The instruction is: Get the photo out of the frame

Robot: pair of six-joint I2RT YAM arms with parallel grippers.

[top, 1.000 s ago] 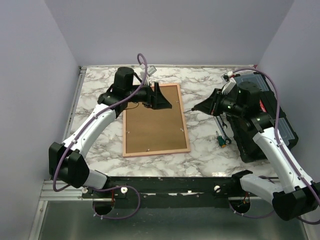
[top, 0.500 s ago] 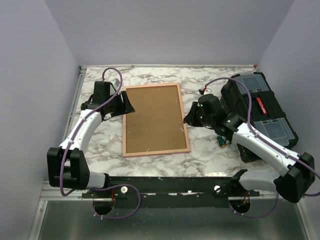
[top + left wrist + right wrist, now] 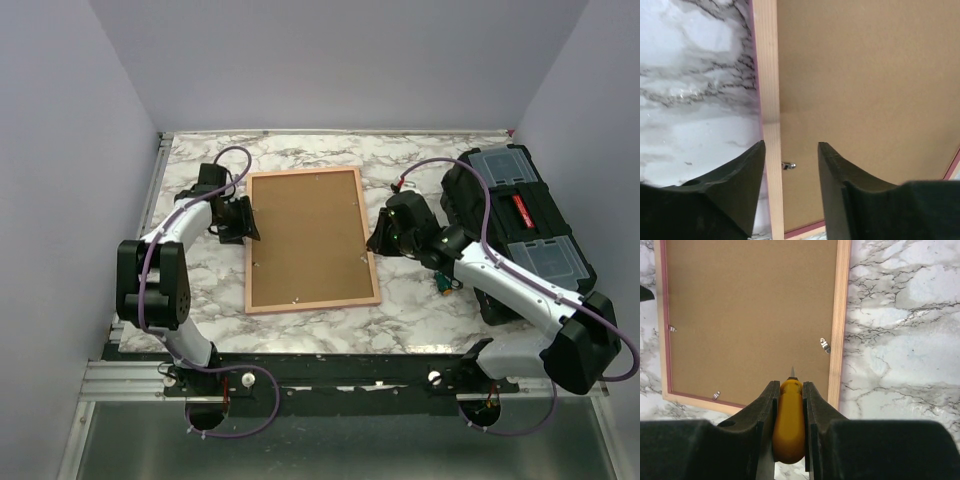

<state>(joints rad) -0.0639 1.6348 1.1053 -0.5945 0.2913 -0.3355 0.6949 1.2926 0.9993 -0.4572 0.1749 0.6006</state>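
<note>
The frame (image 3: 311, 238) lies face down on the marble table, its brown back board up and its thin pink rim around it; it also shows in the left wrist view (image 3: 769, 100) and the right wrist view (image 3: 842, 315). The photo is hidden under the board. My left gripper (image 3: 246, 219) is open at the frame's left edge, and in its wrist view (image 3: 790, 150) the jaws straddle the rim near a small metal tab (image 3: 788, 165). My right gripper (image 3: 376, 237) is shut on a yellow-handled screwdriver (image 3: 789, 420), just off the frame's right edge, its tip toward the board.
A black toolbox (image 3: 520, 230) with clear lids stands at the right. A green-handled tool (image 3: 442, 285) lies beside it. Several metal tabs (image 3: 825, 345) hold the back board in. The table's edges and purple walls bound the space.
My left arm has drawn back from over the frame's top to its left edge and lowered. My right arm has come down beside the frame's right edge.
</note>
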